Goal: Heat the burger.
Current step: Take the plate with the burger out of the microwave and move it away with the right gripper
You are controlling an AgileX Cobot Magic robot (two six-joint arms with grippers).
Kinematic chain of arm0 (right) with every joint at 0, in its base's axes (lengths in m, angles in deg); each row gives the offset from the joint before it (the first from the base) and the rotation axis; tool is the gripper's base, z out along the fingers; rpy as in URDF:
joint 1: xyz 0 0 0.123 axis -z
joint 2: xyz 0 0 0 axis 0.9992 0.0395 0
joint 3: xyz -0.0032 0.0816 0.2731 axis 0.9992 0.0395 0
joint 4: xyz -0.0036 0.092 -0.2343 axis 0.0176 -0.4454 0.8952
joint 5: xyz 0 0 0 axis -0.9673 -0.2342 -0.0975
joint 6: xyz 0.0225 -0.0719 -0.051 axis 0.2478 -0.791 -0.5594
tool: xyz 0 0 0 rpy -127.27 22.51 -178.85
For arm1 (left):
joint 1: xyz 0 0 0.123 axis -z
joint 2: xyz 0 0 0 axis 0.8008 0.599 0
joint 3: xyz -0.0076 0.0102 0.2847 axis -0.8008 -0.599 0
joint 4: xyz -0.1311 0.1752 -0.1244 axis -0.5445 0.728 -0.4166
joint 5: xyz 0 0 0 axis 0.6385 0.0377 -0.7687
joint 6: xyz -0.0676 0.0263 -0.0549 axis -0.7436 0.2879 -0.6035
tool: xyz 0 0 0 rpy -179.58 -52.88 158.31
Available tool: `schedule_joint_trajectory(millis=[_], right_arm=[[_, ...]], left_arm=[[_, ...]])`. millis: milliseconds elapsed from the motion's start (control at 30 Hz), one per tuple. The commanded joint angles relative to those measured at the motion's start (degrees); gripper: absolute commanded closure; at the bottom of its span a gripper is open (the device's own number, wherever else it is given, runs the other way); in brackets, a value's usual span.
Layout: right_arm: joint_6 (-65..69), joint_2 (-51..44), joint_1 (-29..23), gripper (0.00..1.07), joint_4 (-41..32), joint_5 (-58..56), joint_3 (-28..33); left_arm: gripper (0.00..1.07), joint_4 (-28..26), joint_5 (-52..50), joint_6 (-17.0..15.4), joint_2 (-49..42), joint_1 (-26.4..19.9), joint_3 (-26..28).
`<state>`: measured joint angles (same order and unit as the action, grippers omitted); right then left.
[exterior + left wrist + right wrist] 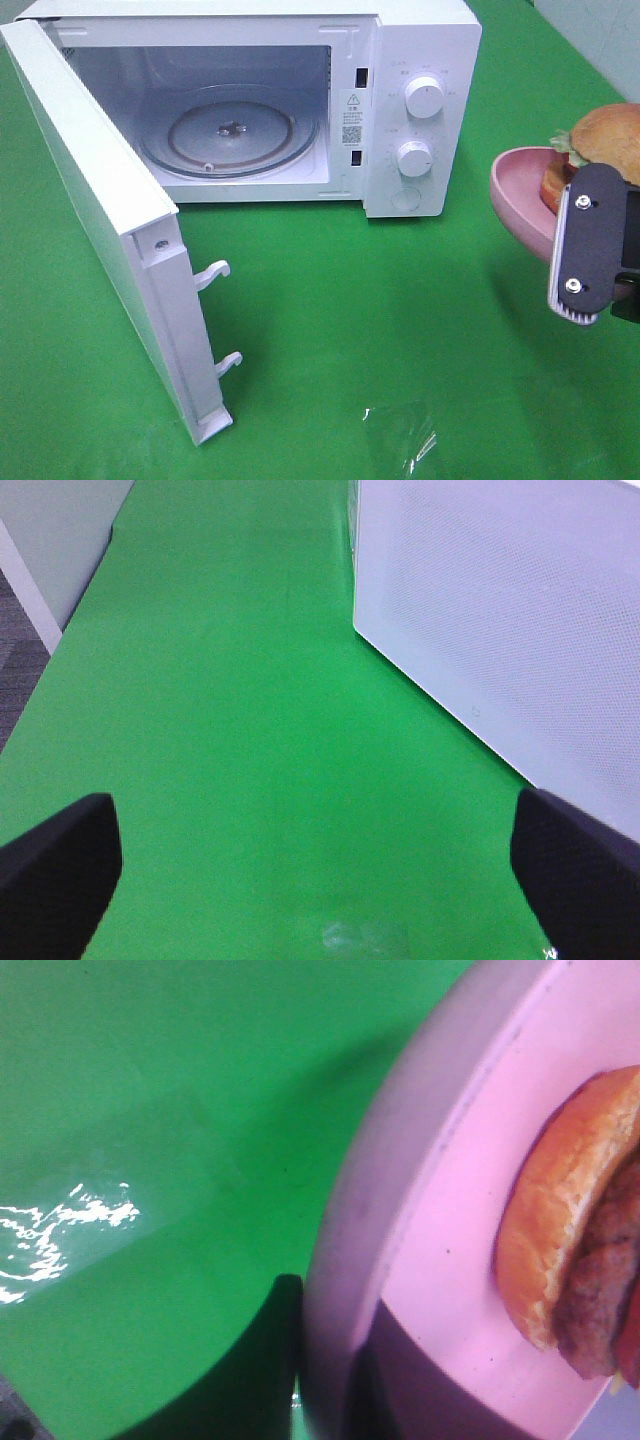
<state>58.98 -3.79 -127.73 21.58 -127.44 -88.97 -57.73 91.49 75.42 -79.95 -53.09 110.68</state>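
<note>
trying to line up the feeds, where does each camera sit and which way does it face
Exterior high: mounted high, looking down at the open microwave; right gripper holds the pink plate with the burger.
Left wrist: on the left arm, facing the microwave door; open fingertips show.
Right wrist: faces plate and burger, shared with the exterior view.

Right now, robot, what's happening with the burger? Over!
Right gripper shut on pink plate, burger aboard. Left gripper open, holding nothing. Microwave door open, path clear.

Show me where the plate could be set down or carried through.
Free: the glass turntable inside the white microwave, and green cloth between its open door and the pink plate. Crowded: only the right edge, around the plate.
</note>
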Motion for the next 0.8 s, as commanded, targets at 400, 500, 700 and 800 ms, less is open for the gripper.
schedule_joint_trajectory(millis=[400, 500, 700, 800], right_arm=[[16.44, 1.38, -0.11, 1.07, 10.89, -6.53, -0.4], [19.25, 4.18, 0.06, 1.07, 12.32, -6.76, -0.4], [25.78, 8.65, 0.06, 1.07, 14.84, -6.76, -0.4], [33.58, 12.55, 0.06, 1.07, 15.41, -6.93, -0.4]], left_arm=[[0.09, -0.34, -0.11, -0.23, -0.23, -0.06, -0.23], [0.09, -0.34, -0.11, -0.23, -0.23, -0.06, -0.23], [0.09, -0.34, -0.11, -0.23, -0.23, -0.06, -0.23], [0.09, -0.34, -0.11, -0.23, -0.23, -0.06, -0.23]])
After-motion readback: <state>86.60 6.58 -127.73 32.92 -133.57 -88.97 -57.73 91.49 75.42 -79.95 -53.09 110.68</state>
